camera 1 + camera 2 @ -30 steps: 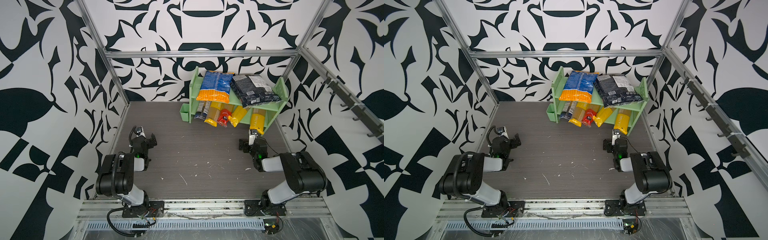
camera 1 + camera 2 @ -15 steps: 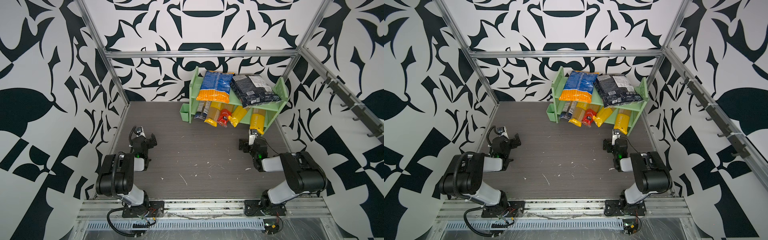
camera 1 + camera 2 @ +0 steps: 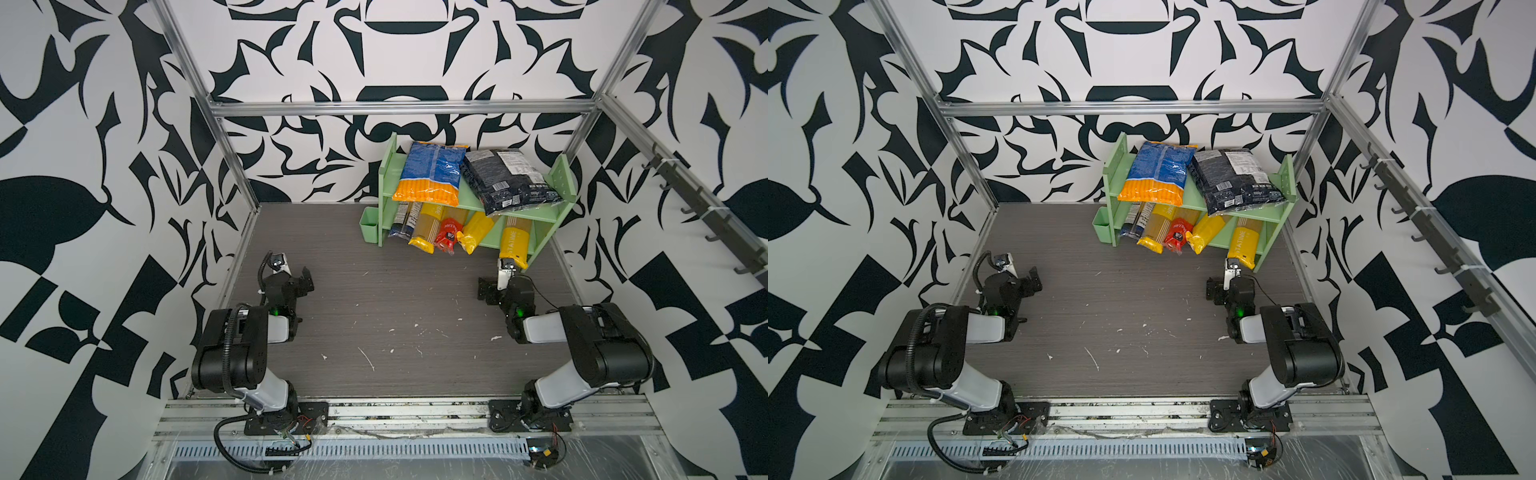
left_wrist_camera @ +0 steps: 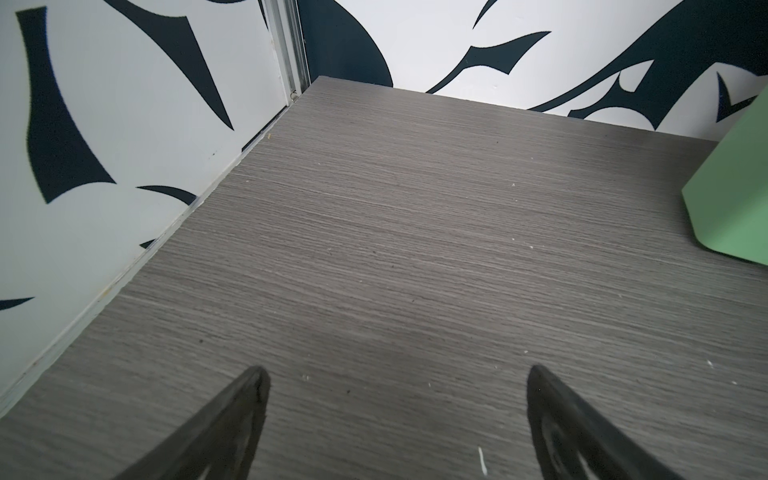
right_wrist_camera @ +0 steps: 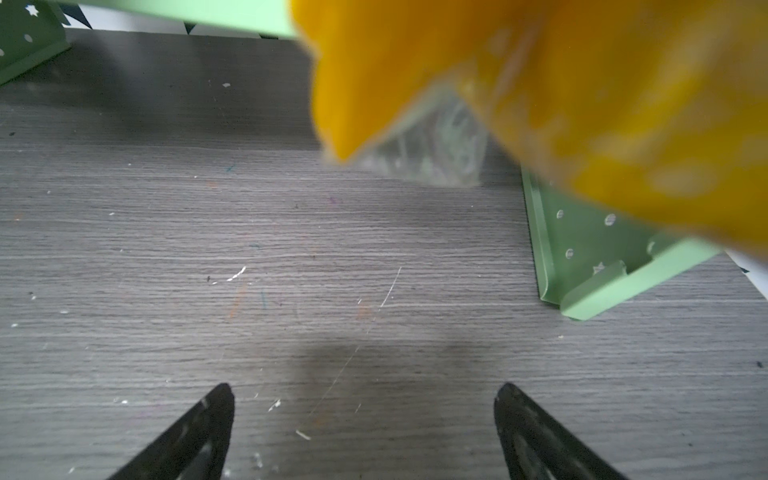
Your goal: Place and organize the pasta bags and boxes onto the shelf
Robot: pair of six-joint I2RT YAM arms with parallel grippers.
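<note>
Shelf: You are looking at the light green shelf (image 3: 561, 178) standing at the back of the worktop (image 3: 395, 299), right of centre in the upper half of both top views, against the patterned wall.
Upper tier: The blue-and-orange bag (image 3: 432, 172) is lying on the left. The black bag (image 3: 507, 180) is lying on the right, touching it and hanging over the front edge.
Lower tier: Five long packs are poking out at the front. From left to right they are the navy-clear pack (image 3: 401, 222), the left yellow pack (image 3: 426, 230), the red pack (image 3: 448, 235), the middle yellow pack (image 3: 476, 232) lying aslant, and the right yellow pack (image 3: 514, 241) beside the right side panel.
Cup: A small green cup (image 3: 369, 224) is sitting against the shelf's left side.
Left pincer: Your left pincer (image 3: 293, 272) is idling at the left of the frame, well apart from the shelf. Its jaws are gaping wide over bare worktop and gripping nothing (image 4: 398, 374).
Right pincer: Your right pincer (image 3: 494, 278) is waiting just in front of the right yellow pack's near end, with its jaws wide and nothing between them (image 5: 365, 388). You cannot tell whether a fingertip is touching the pack. In the right wrist view that pack (image 5: 582, 104) is looming blurred across the upper right.
</note>
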